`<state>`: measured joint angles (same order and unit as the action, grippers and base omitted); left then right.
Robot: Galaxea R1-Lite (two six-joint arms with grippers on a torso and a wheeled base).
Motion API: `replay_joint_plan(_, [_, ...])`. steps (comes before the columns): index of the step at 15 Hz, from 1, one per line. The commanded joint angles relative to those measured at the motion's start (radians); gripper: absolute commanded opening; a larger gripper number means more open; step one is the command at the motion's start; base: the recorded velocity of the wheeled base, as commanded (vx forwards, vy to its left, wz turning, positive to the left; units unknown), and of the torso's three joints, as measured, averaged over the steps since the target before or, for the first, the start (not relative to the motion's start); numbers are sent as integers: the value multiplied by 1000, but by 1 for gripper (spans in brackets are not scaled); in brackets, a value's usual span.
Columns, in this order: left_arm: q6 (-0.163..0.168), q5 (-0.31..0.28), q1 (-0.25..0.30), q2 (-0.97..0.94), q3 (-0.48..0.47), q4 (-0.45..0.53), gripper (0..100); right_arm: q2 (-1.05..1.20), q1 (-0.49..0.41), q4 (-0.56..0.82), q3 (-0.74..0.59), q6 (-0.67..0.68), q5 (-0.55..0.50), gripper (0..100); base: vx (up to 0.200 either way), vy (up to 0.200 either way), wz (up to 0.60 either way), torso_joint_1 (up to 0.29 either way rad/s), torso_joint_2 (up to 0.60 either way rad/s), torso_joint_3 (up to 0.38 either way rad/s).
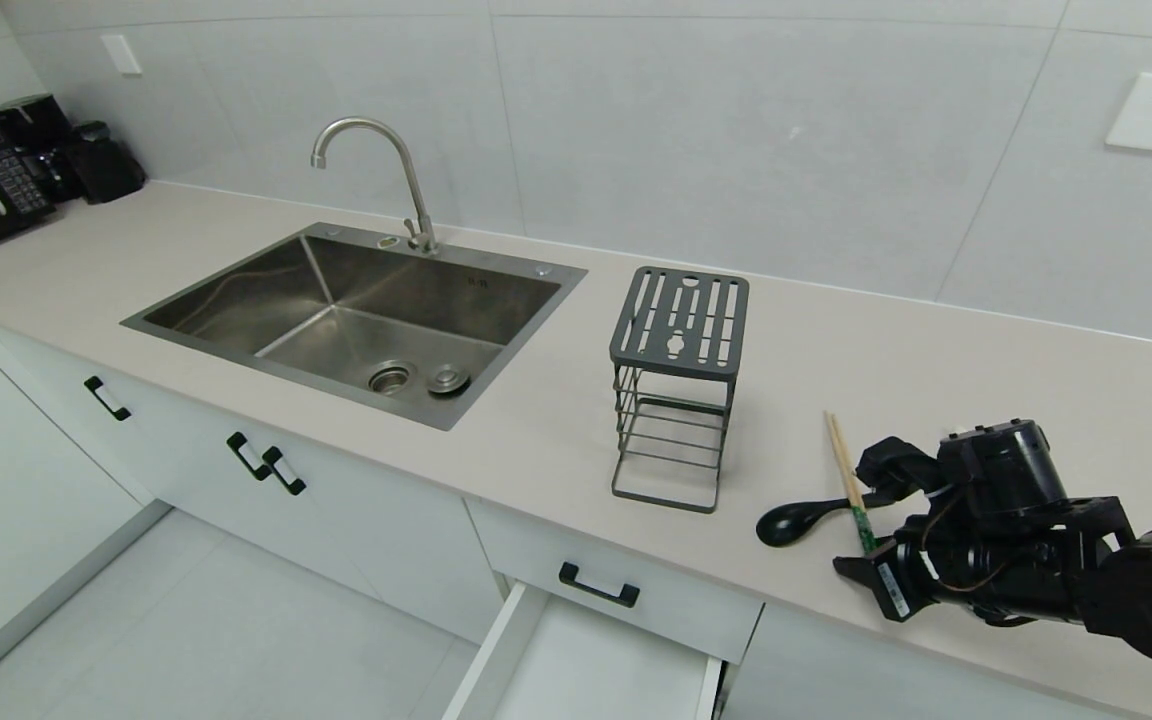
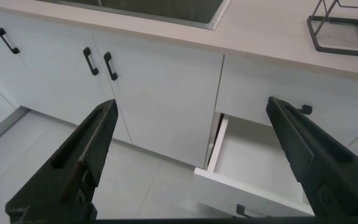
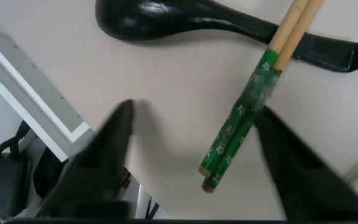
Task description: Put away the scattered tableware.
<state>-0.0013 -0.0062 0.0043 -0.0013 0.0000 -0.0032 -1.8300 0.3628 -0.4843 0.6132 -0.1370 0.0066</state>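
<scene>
White cabinet fronts (image 2: 160, 93) are sitting under the left gripper (image 2: 191, 106) — the chopsticks (image 1: 844, 460) are lying at the right one.

Off the counter's (image 1: 936, 370) front edge, the left gripper is hanging wide open and empty near the half-open drawer (image 2: 247, 162), well apart from the tableware. Past the sink (image 1: 236, 300) and the wire rack (image 1: 678, 380), the black spoon (image 1: 786, 522) is lying with its bowl toward the rack. The chopsticks are crossing its handle, their long axis running from the wall side to the front edge, green ends nearest the edge. The right gripper (image 1: 851, 515) is hovering at those green ends, fingers spread on either side and not closed — by my judgement, it is the arm to squeeze across the pair.
</scene>
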Motion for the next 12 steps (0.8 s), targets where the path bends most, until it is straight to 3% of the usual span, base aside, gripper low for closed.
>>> replay_joint_plan(1, [0,0,0,1,0,0,100,-3,-27,1,5,8,-33,0,0,0,0,0,0,0])
replay_joint_plan(12, [0,0,0,1,0,0,100,166,-48,1,7,10,-82,0,0,0,0,0,0,0])
